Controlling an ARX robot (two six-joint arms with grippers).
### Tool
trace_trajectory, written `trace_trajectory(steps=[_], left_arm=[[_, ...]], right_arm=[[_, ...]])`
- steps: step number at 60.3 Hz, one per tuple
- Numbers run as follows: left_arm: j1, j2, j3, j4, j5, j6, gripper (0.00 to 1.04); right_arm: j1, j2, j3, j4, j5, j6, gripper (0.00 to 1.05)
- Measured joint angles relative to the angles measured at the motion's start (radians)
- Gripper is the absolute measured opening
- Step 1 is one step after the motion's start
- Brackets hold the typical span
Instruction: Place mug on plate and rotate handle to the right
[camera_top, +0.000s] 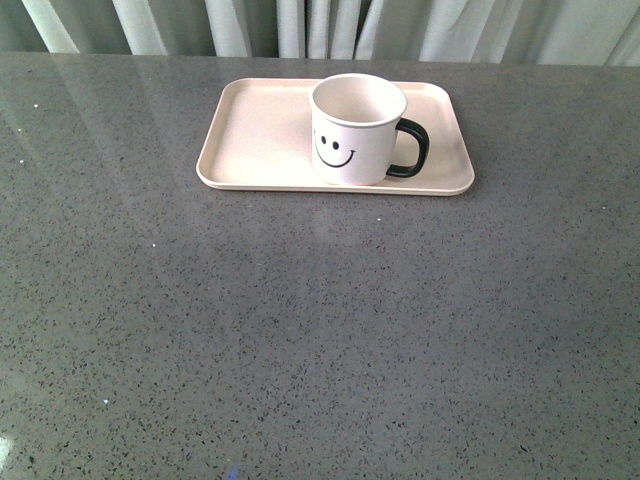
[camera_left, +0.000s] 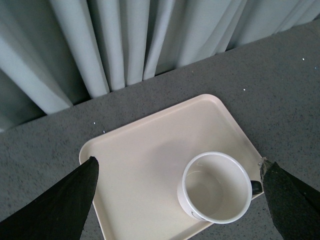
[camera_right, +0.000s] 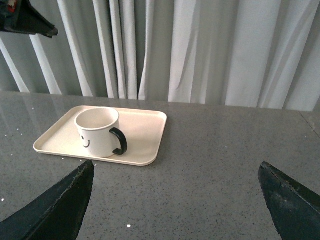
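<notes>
Front view: the plate (camera_top: 250, 140) lies on the grey tabletop (camera_top: 300, 330) out toward 12 o'clock, just in front of the curtain (camera_top: 300, 25). The mug (camera_top: 358, 130) stands upright on it, a little toward 3 o'clock of the plate's middle and close to its near rim, with the smiley face turned to the camera. The handle (camera_top: 412, 148) sticks out at 3 o'clock, which is the robot's right. Neither arm shows here.

Left wrist view: the left end effector (camera_left: 179, 164) hangs above the plate (camera_left: 150, 150) with its two dark fingers (camera_left: 60, 205) spread wide and nothing between them, so it is released. The mug (camera_left: 215, 187) is seen from above, empty, sitting inside the rim near one corner. Only a sliver of the handle (camera_left: 256, 187) peeks out from behind its wall.

Right wrist view: the right end effector (camera_right: 175, 169) is well apart from the plate (camera_right: 145, 130), low over bare tabletop, its fingers (camera_right: 60, 205) also wide apart and empty. The mug (camera_right: 97, 132) rests flat on the plate, and its handle (camera_right: 119, 141) faces the side this arm is on.

By my reading, both parts of the task look done: the mug is on the plate and the handle points right. Nothing seems left beyond a small trim of the angle, if any is wanted.
</notes>
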Motion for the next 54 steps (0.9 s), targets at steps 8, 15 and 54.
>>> trace_trajectory(steps=[8,15,54], left_arm=[[0.001,-0.122,-0.373,0.570,-0.423,-0.034,0.76],[0.052,-0.262,-0.649,0.890,-0.493,-0.040,0.54],[0.229,-0.769,-1.353,1.074,-0.323,-0.048,0.01]], right_arm=[[0.000,0.000,0.000,0.000,0.000,0.000,0.96],[0.000,0.000,0.000,0.000,0.000,0.000,0.96],[0.000,0.000,0.000,0.000,0.000,0.000,0.96]])
